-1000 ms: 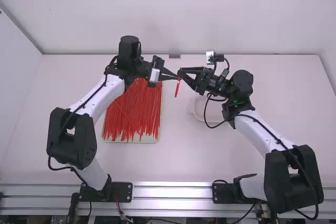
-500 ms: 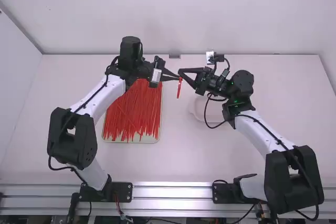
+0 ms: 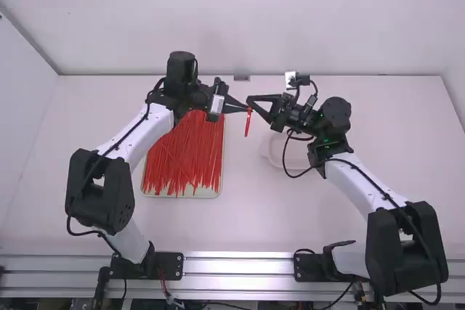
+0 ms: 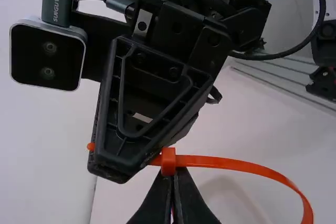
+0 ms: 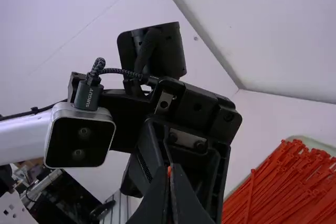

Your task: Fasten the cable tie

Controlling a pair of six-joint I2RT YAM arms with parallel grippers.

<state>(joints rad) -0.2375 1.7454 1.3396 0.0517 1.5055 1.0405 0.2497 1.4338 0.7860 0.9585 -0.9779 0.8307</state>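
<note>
A red cable tie (image 3: 247,120) hangs in the air between the two arms, bent into a loop (image 4: 247,174) with its head (image 4: 167,160) at my left gripper's fingertips. My left gripper (image 3: 240,109) is shut on the tie just below the head. My right gripper (image 3: 251,101) meets it tip to tip from the other side, shut on a thin red sliver of the tie (image 5: 169,170). Both grippers hover above the table, just right of the tray.
A pale tray (image 3: 218,192) piled with several red cable ties (image 3: 185,154) lies under the left arm. The same pile (image 5: 278,182) shows in the right wrist view. A white rounded object (image 3: 272,154) sits on the table beneath the right gripper.
My left gripper stays shut on the tie and my right gripper has just closed; the hanging part of the tie has shifted slightly, otherwise hardly any motion.
</note>
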